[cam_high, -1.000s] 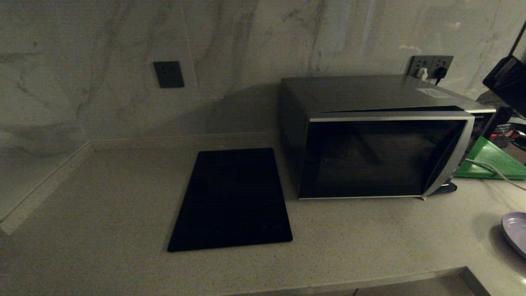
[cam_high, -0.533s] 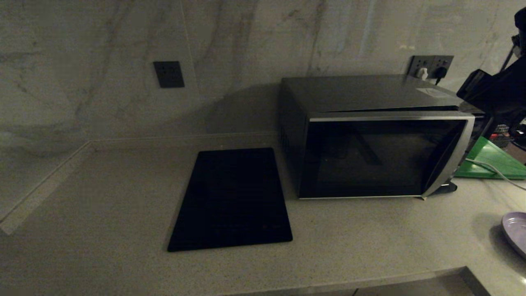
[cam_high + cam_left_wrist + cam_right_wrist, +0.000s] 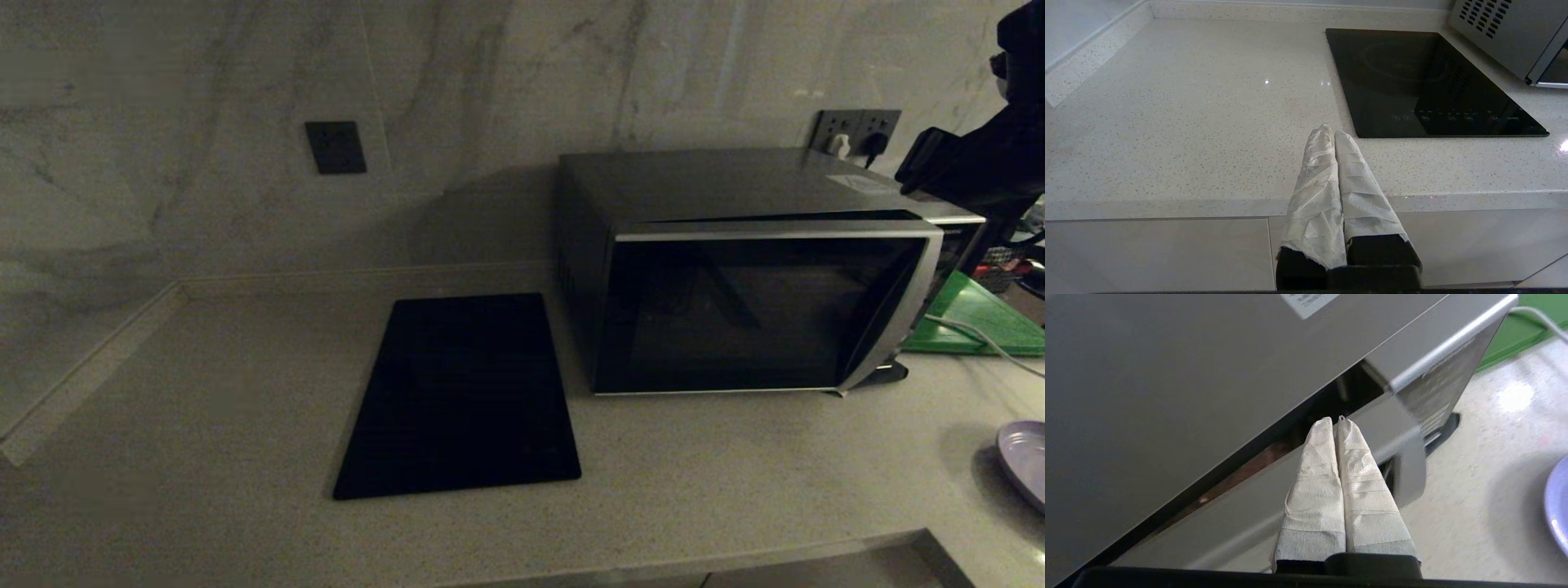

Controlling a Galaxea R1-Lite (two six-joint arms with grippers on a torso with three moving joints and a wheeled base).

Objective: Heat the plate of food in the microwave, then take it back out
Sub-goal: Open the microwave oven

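Right wrist view showed the right hand [image 3: 1336,421], fingers pressed together and empty, poised above the microwave [image 3: 1208,375] door's ajar top-right gap.

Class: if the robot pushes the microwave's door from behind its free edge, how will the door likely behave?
The microwave door already stands ajar, so it should swing, not resist. It looks rigid. The heavy-looking body probably stays put.

Dim head view; brighter wrist views, glare on countertop [image 3: 1265,81].
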